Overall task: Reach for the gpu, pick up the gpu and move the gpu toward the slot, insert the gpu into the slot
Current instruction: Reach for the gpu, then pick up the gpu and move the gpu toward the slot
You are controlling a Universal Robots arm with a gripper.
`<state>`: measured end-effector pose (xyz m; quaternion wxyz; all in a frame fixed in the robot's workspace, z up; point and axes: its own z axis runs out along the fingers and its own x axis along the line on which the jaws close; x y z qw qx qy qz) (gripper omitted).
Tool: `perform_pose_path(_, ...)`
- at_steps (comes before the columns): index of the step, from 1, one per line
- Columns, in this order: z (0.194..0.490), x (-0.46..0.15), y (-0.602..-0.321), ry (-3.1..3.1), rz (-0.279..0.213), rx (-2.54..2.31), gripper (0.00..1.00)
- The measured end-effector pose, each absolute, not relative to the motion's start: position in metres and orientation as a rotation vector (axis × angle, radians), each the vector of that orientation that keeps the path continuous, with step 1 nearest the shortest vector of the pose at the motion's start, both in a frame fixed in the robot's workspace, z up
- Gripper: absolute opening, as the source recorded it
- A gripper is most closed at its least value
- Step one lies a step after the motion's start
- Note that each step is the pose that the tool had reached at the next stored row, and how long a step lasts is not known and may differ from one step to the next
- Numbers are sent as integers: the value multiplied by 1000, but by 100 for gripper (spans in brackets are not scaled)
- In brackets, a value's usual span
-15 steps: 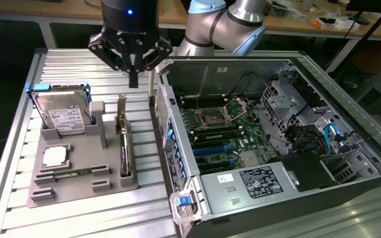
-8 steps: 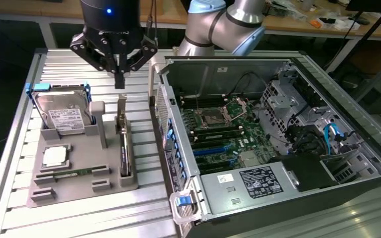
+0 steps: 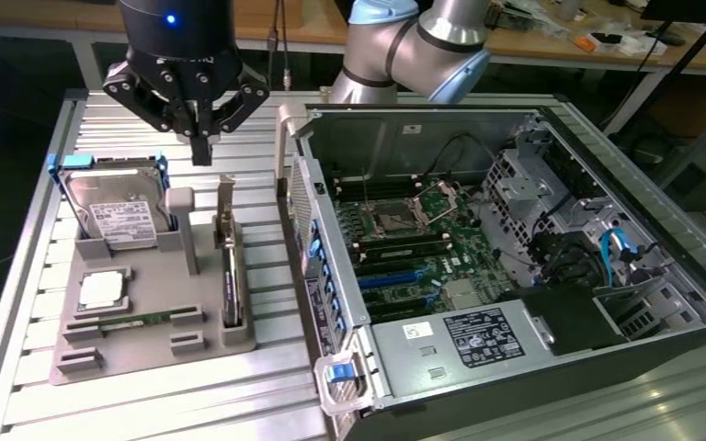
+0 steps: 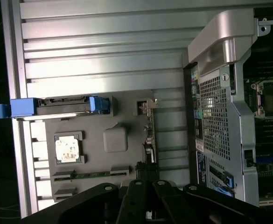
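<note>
gripper (image 3: 201,149) hangs over the metal table (image 3: 144,409) beyond the far end of the grey tray (image 3: 144,354), fingers together, clamped on nothing. gpu (image 3: 231,285) stands on edge in the tray, on the side nearest the open computer case (image 3: 451,386), untouched and apart from the gripper. hard drive (image 3: 114,216) upright in the same tray. blue slot (image 3: 388,277) on the motherboard inside the case, unoccupied.

The arm (image 3: 433,46) hangs its hand (image 3: 199,154) pointing straight down, fingers (image 3: 202,136) pressed together.
</note>
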<state>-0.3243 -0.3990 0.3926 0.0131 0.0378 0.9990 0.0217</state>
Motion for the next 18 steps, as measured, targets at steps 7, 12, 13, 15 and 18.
perform_pose_path(7, 393, -324, -399, 3112, 67, 118, 11)
perform_pose_path(12, 393, -324, -399, 3112, 67, 118, 11)
perform_pose_path(13, 393, -324, -399, 3112, 67, 118, 17)
perform_pose_path(15, 393, -324, -399, 3112, 67, 118, 30)
perform_pose_path(18, 392, -324, -399, 3115, 67, 104, 36)
